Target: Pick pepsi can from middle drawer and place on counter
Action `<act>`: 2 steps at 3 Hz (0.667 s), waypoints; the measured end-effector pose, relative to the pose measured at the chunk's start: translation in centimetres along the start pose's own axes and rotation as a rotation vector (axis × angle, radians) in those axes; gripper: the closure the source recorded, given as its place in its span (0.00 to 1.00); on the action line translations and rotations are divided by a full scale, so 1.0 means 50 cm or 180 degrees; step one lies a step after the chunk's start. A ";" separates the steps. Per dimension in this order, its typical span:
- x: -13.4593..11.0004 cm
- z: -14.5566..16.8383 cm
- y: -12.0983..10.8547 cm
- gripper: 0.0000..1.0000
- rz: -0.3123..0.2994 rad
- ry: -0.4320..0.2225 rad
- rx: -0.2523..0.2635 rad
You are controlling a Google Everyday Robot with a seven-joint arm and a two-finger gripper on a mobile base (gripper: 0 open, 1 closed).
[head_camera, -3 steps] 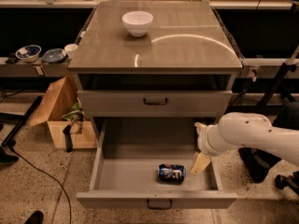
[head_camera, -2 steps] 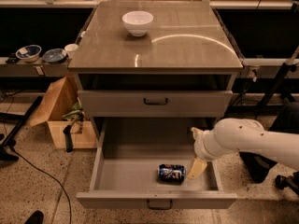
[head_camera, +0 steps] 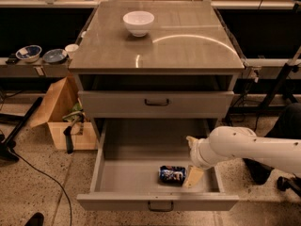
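Gripper (head_camera: pixel 189 162), pale fingers spread and empty, hangs at 3 o'clock inside the shallow grey metal middle drawer (head_camera: pixel 127 173). On the glossy counter (head_camera: pixel 108 51), a round white bowl (head_camera: pixel 138 22) sits at 12 o'clock. The cylindrical pepsi can (head_camera: pixel 171 174) lies on the drawer floor, at 9 o'clock from the lower finger.

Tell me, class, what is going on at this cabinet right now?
A robot's white arm reaches in from the right into the open middle drawer. Its gripper is down inside the drawer, just to the right of the pepsi can, which lies on its side on the drawer floor. The can is not yet lifted. The counter above holds only a white bowl near its middle.
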State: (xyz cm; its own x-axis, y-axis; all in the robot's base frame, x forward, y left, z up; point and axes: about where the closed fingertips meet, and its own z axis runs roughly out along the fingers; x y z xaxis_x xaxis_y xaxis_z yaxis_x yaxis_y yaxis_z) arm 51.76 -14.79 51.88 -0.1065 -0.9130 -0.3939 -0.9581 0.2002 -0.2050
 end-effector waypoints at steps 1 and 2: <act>-0.007 0.029 0.018 0.00 0.0011 -0.0112 -0.0117; -0.029 0.065 0.042 0.00 -0.0009 -0.0267 -0.0240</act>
State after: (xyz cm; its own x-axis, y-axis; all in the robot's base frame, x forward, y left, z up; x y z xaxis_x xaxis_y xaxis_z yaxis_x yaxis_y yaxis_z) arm 50.74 -11.91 49.11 -0.0842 -0.8799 -0.4676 -0.9760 0.1674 -0.1394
